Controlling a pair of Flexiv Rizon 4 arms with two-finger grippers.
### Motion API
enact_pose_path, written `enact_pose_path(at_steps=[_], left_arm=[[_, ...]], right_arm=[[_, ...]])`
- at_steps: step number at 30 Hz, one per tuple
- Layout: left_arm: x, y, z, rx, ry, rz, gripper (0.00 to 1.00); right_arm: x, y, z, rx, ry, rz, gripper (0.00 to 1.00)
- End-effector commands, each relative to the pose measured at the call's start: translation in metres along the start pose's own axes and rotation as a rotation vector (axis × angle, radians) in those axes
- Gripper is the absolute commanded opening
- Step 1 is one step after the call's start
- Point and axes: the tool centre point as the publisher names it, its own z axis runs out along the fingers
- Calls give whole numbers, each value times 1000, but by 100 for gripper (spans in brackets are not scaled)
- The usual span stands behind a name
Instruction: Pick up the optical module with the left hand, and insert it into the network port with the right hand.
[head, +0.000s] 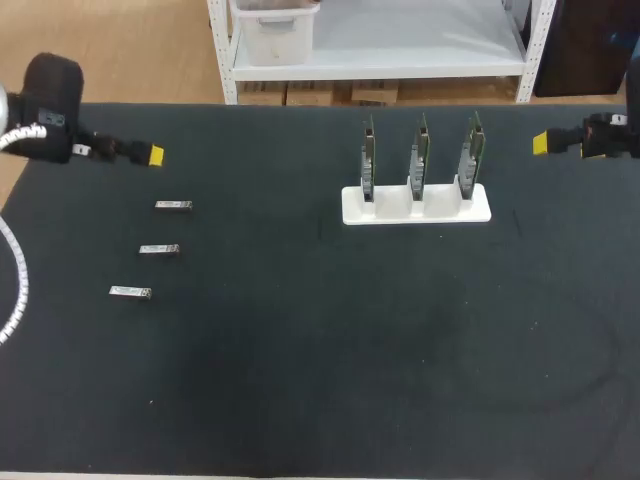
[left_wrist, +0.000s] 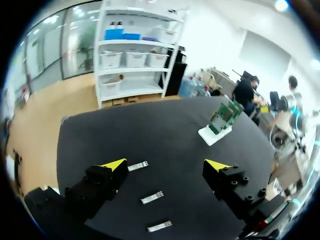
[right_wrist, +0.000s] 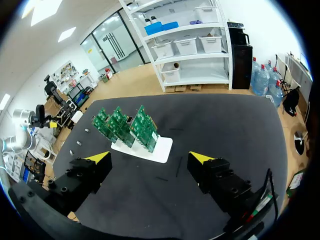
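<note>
Three optical modules (head: 159, 248) lie in a row on the table (head: 300, 380), toward its left side and spaced apart, likely so that one can be taken alone. The left hand (left_wrist: 166, 165) hovers near them, fingers apart and empty, aimed down at the row. The right hand (right_wrist: 150, 157), likewise spread and empty, hangs off to the right of the white holder (head: 440, 212), whose three upright circuit boards (head: 420, 155) presumably carry the network port.
</note>
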Motion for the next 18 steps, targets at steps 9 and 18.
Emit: enact_pose_path(at_steps=[9,18], left_arm=[[-13,38,14,71,253,520,100],[-10,48,37,71,384,711,100]], right_arm=[[0,1,0,3,-1,1,100],[0,1,0,3,-1,1,100]])
